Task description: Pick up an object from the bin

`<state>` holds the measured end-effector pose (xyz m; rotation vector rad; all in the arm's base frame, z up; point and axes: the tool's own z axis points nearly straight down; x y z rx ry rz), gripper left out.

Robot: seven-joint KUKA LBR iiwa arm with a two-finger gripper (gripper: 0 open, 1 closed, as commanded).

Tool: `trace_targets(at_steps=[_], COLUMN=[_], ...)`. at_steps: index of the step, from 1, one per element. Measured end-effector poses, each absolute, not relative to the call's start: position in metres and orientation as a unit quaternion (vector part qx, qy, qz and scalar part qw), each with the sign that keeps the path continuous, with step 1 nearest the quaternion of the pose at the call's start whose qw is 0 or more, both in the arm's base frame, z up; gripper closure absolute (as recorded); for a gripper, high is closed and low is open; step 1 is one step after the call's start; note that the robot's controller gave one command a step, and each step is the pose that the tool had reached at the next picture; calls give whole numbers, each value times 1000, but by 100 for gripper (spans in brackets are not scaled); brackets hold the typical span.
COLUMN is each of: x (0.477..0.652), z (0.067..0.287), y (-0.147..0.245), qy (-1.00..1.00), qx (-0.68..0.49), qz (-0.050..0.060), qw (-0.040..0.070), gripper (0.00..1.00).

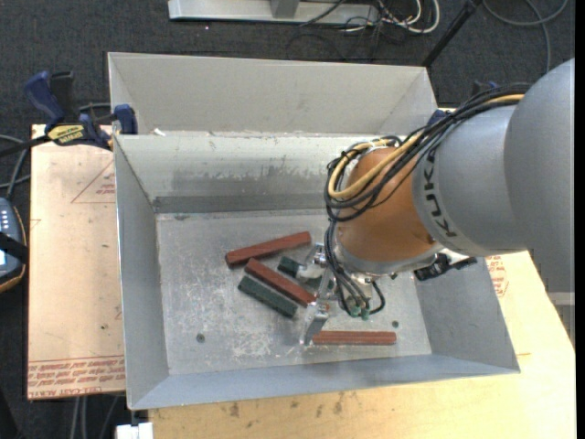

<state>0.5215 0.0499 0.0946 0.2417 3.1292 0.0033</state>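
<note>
1. Bin: a grey metal box with sloping walls. A few loose bars lie on its floor, around the centre.
2. Arm: it enters from the right. Its orange wrist cover hangs over the right part of the floor.
3. Gripper: its fingers stand apart, one on the far side and one on the near side. The gripper has hold of nothing.
4. Middle red-brown bar: it lies aslant on the floor, with its right end between the fingers. Contact cannot be judged.
5. Dark green bar: it lies just beside that bar, on its near-left side.
6. Far red-brown bar: it lies left of the wrist cover.
7. Near red-brown bar: it lies flat, with its left end by the near finger.
</note>
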Motion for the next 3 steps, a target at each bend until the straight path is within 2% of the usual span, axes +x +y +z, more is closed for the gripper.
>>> trace_targets(at_steps=[1, 2, 3], x=[517, 517, 512], z=[78, 78, 207], y=[61, 61, 64], qy=[988, 988, 988], qx=[-152, -152, -154], qz=[0, 0, 0], qw=[11, 11, 1], gripper=[100, 100, 100])
